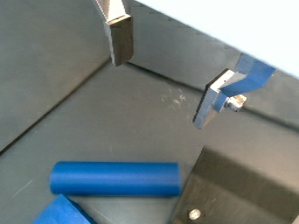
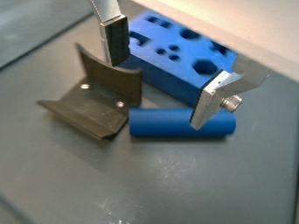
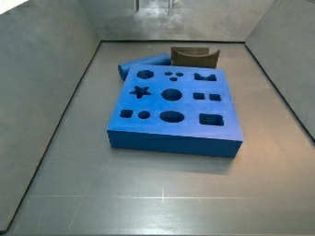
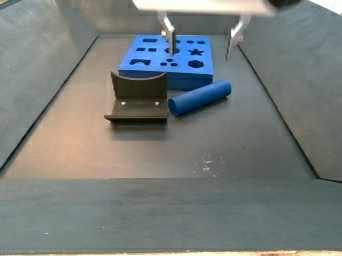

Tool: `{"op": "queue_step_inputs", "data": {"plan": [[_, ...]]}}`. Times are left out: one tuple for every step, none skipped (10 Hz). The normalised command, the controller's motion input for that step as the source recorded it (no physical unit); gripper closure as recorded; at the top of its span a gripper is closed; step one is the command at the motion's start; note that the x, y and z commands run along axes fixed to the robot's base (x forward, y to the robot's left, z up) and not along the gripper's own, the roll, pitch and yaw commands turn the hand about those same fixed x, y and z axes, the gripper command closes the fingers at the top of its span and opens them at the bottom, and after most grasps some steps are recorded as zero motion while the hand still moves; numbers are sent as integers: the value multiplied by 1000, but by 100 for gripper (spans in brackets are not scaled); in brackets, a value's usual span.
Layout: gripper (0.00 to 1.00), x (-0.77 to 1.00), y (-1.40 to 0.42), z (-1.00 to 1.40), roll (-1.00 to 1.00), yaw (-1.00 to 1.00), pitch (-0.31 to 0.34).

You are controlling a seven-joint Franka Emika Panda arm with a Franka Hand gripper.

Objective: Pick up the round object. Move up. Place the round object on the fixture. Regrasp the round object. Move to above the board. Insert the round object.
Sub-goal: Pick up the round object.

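Gripper (image 4: 201,38) above round object (image 4: 201,98) — jaws apart (empty)

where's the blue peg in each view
Wrist view: round object lies on the floor, below the open gripper.
Wrist view: peg beside the fixture.
Side view: end peeks behind the board.
Side view, right of fixture.
Landmark: fixture.
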Motion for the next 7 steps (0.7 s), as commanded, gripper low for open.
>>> {"op": "queue_step_inputs", "data": {"plan": [[0, -66, -31, -666, -49, -989, -160], [0, -86, -171, -629, -39, -897, -194], [0, -97, -234, -609, -39, -849, -209], [0, -97, -246, -600, -44, -834, -211], [0, -43, -229, -511, -84, -803, -189], [0, 0, -217, -437, -83, -817, -147], [0, -20, -397, -423, -24, -749, -139]]}}
